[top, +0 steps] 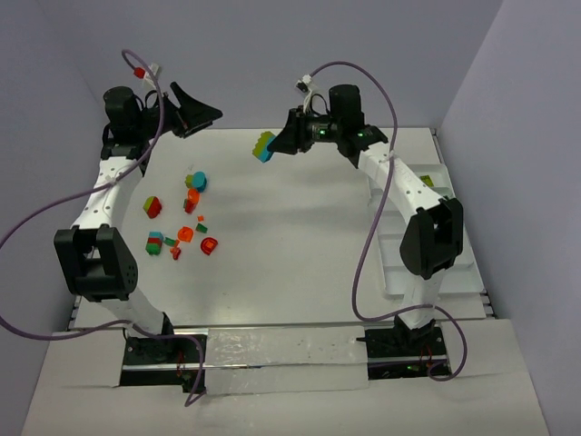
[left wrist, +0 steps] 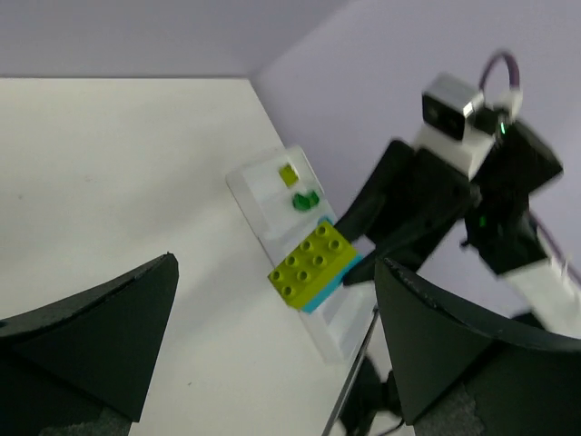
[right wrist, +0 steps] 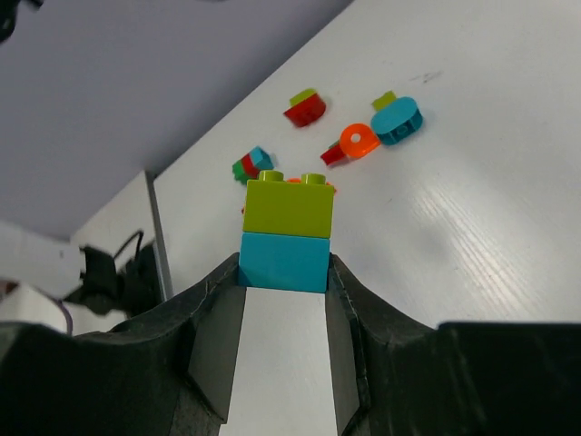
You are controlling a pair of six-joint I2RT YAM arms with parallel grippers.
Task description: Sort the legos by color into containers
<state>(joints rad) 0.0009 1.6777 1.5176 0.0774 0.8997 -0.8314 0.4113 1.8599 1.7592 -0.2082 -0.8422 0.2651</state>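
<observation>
The tray [top: 463, 272] is long, white and split by thin dividers, and it lies along the right edge of the table [top: 300, 272], partly hidden by the right arm in the overhead view. The left wrist view shows its far end. A lime piece [left wrist: 289, 174] lies in one compartment there, and a dark green piece [left wrist: 304, 200] sits just beside it toward the near end. I cannot tell whether a divider separates them, and the rest of the tray is too blurred or too covered to read.

The right gripper [top: 278, 143] is clamped on a teal brick [right wrist: 284, 262] with a lime brick [right wrist: 289, 207] stacked on top. It holds the pair in the air over the far middle of the table, well apart from the tray. The left gripper [top: 198, 111] hangs over the far left corner with its jaws spread wide and nothing in them.

The loose legos [top: 186, 222] are scattered toward the left edge of the table, in red, orange, teal and green. The table is white and the walls behind it and to both sides are pale lilac. Purple cables loop from both arms, and a glossy strip [top: 281, 350] runs along the near edge between the arm bases.
</observation>
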